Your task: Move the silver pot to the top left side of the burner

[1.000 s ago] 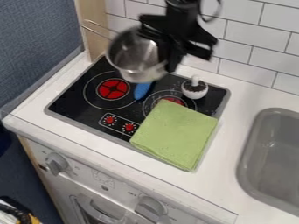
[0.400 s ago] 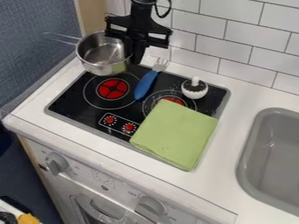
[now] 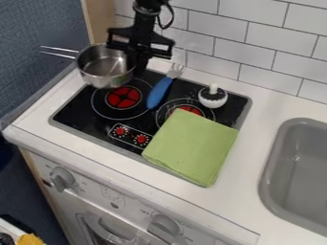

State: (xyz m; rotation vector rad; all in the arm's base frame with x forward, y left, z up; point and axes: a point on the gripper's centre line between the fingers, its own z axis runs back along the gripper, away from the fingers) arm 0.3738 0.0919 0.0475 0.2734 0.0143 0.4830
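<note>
Red and lime against black and white

The stove top (image 3: 76, 115) is black, with thin pale circles around red burners (image 3: 123, 97). Its small dials (image 3: 141, 139) are red, ringed with white marks. The pot (image 3: 102, 79) is silver; the gripper (image 3: 138, 69), black. The fork (image 3: 158, 93) has a blue handle and pale tines. The cloth (image 3: 191, 146) is plain lime green — the brightest patch. White tiles (image 3: 239, 52) carry dark brick-pattern lines. The counter (image 3: 262, 143) is white, the sink (image 3: 297, 162) grey, the wall covering (image 3: 38, 48) mottled slate blue.

Bright, diffuse light; soft shadows; glints on pot (image 3: 102, 79).
</note>
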